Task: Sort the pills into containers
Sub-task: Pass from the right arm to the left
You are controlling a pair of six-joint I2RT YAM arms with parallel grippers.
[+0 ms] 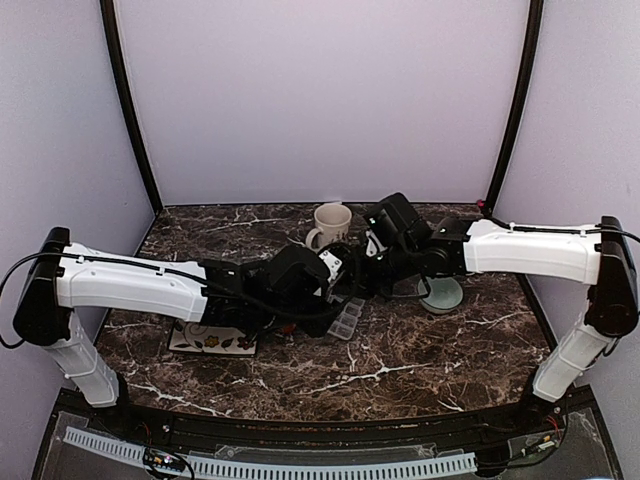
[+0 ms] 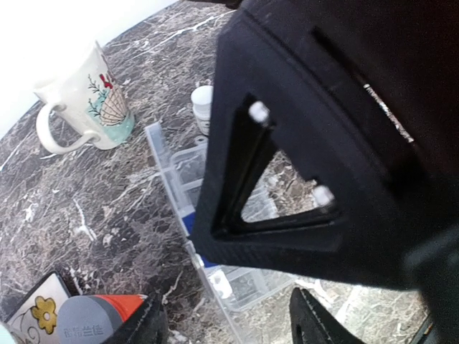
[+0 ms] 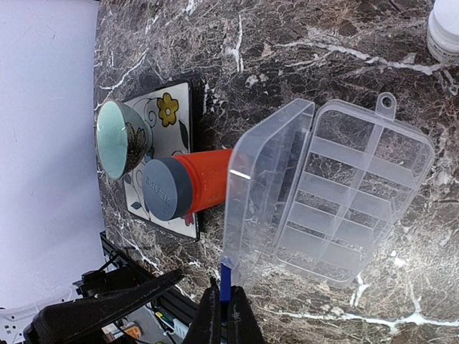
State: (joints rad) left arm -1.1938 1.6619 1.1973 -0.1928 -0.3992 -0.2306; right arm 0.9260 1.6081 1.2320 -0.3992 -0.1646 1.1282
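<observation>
Organiser box (image 3: 337, 215) lies open just beyond right tool (image 3: 222, 294), pressed together; left tool (image 2: 226, 319) spread above.

1. Over the organiser box (image 1: 345, 322): the left arm (image 1: 250, 285) and right arm (image 1: 430, 255) meet, crowding the way down.
2. Left of it: its raised lid (image 3: 262, 186), then the orange bottle (image 3: 204, 183) standing just beside.
3. Behind it: mug (image 1: 332, 222) and white bottle (image 2: 203, 107), near.
4. Right of it: a pale green bowl (image 1: 445, 296) under the right arm.
5. In front: bare table (image 1: 400, 385), open.
</observation>
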